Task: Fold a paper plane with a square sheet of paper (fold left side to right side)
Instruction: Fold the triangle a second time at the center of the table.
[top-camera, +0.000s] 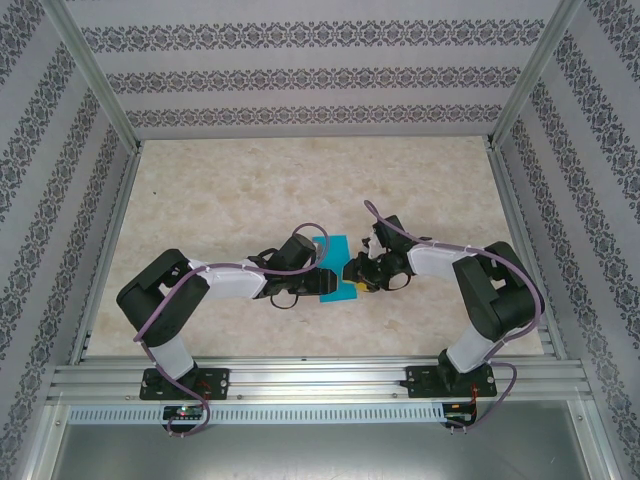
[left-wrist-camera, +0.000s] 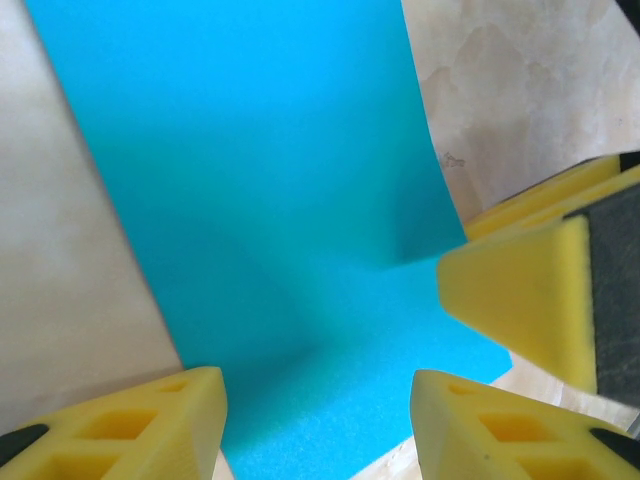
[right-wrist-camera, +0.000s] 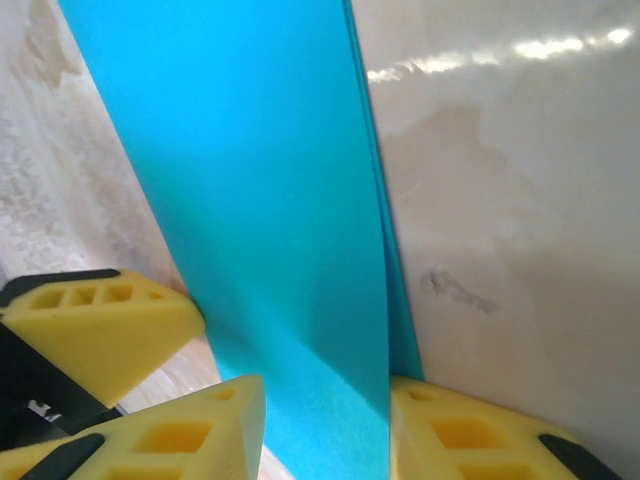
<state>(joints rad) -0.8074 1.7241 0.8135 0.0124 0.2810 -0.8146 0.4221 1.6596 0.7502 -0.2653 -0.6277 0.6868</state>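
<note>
The teal sheet of paper (top-camera: 335, 258) lay on the pale marbled surface (top-camera: 250, 190), a little right of centre and toward the near edge, between the two arms. From above it read as a narrow upright strip rather than a full square, with the left claw (top-camera: 318, 262) at its left side and the right claw (top-camera: 350, 272) at its right side, the two nearly meeting over it.

In the left wrist view the sheet (left-wrist-camera: 280, 180) ran away from the camera, and a soft crease or bend crossed it near the fingers. The left claw (left-wrist-camera: 318, 430) was released, its yellow fingers (left-wrist-camera: 150, 425) standing well apart with the paper lying in the gap. One finger of the right claw (left-wrist-camera: 510, 290) reached in from the right, at the paper's edge.

In the right wrist view the sheet (right-wrist-camera: 270, 200) showed two layers along its right edge, one over the other. The right claw (right-wrist-camera: 325, 430) was also released, its fingers (right-wrist-camera: 480, 435) apart on either side of the strip and not pinched on it. A yellow finger of the left claw (right-wrist-camera: 100, 330) sat just beside the paper's left edge.
</note>
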